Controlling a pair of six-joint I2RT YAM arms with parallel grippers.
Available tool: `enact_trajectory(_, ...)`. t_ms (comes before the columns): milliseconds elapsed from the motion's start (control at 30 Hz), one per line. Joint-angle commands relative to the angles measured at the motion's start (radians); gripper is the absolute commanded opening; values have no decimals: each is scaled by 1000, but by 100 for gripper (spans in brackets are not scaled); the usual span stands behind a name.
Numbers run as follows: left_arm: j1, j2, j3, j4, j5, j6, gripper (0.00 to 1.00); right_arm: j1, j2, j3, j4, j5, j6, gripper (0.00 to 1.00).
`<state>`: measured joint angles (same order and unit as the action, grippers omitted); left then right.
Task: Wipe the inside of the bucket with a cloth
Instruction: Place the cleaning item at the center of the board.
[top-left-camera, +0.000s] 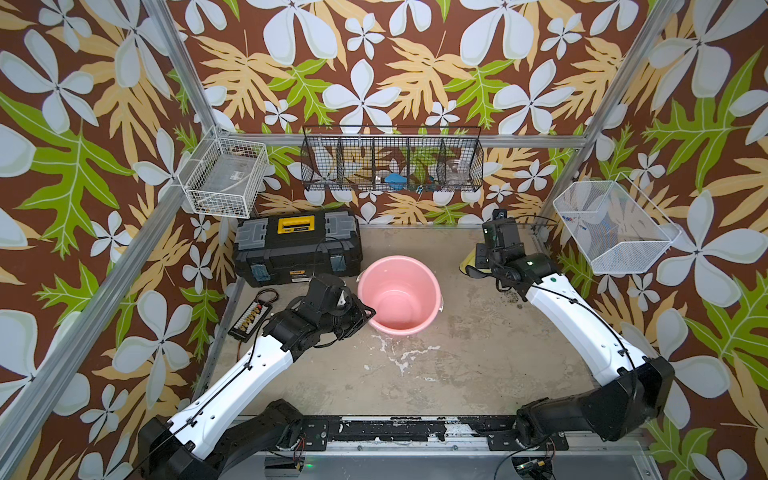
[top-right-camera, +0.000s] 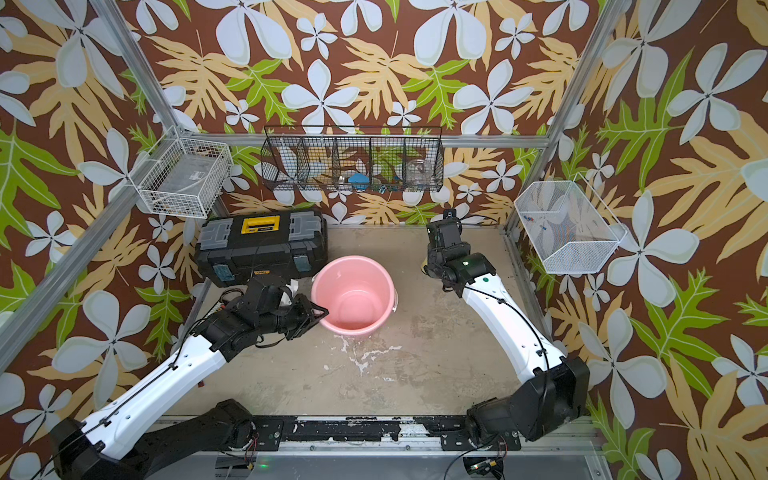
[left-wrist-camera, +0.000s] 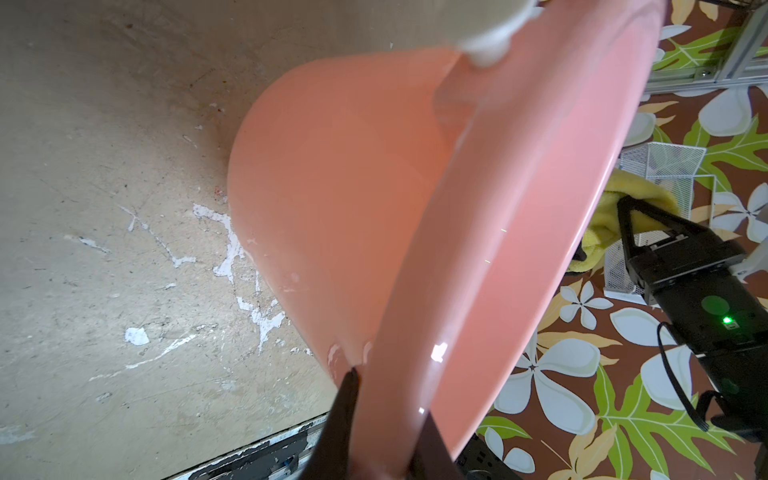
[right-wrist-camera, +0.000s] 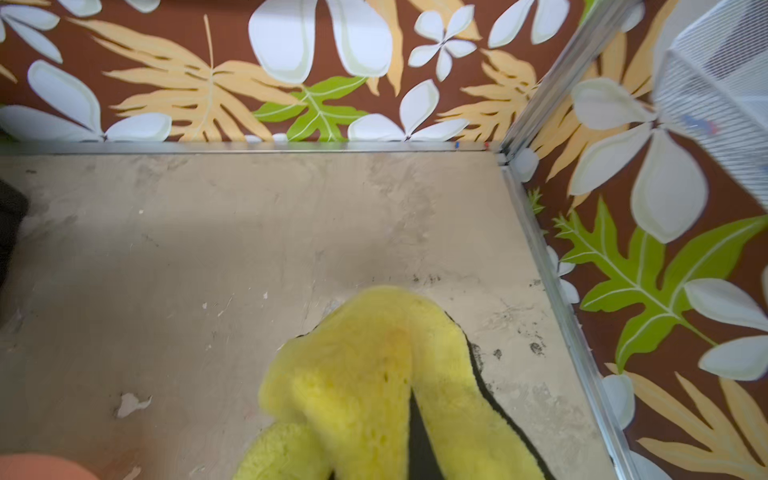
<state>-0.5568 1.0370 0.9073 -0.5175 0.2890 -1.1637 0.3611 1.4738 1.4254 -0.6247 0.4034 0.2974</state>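
Your left gripper (left-wrist-camera: 390, 399) is clamping the bucket's rim. Its 2 dark fingers (left-wrist-camera: 347, 407) are pinching the pink wall, 1 on the outside and 1 on the inside, and the left wrist view is showing no gap around the plastic. The bucket (top-left-camera: 399, 293) is standing mouth up on the table (top-left-camera: 457, 357), roughly mid-table. In both top views you're gripping it on the side nearest the left arm. Behind it and to the left, the black toolbox (top-left-camera: 297, 245) is sitting by the back wall. It's close to the bucket, but I can't tell whether they're touching.

Your right gripper (left-wrist-camera: 625, 205) is closed on the cloth (right-wrist-camera: 365, 395). The yellow pile is bunching out past the tips, and a black edge is showing along 1 side. You're holding it near the right rear corner of the table, and I can't tell whether it's resting on the surface. The cloth is well apart from the bucket, off to its right. The white mesh basket (top-left-camera: 615, 226) is hanging on the side wall beyond it.
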Motion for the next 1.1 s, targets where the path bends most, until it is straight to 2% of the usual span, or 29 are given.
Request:
enact_trajectory(0,7,12,-28,5,15,-14,4,-2,35,17,-96,-96,24,0)
enact_trajectory(167,29,9,-57,27,23,-20,4,-3,10,-68,-90,-125,52,0)
enact_trajectory(367,97,25,-65,48,93,8,9,-3,-9,-202,-36,-154,89,0)
enact_trajectory(733,113,61,-93,103,150,9,34,-4,42,-315,47,-246,111,1)
enact_trajectory(800,113,56,-95,103,144,5,38,-4,43,-336,63,-254,113,6)
enact_trajectory(833,113,54,-95,105,140,6,39,-3,45,-343,70,-255,114,12)
enact_trajectory(867,114,53,-93,102,138,6,41,-4,47,-350,75,-259,115,13)
enact_trajectory(900,113,50,-90,100,131,7,43,-4,49,-355,79,-260,115,19)
enact_trajectory(967,113,45,-83,93,118,10,53,-4,50,-360,88,-267,114,27)
enact_trajectory(1033,113,42,-72,93,114,14,59,-3,48,-359,93,-261,117,44)
enact_trajectory(1067,113,40,-62,90,112,19,60,-4,47,-358,94,-256,117,57)
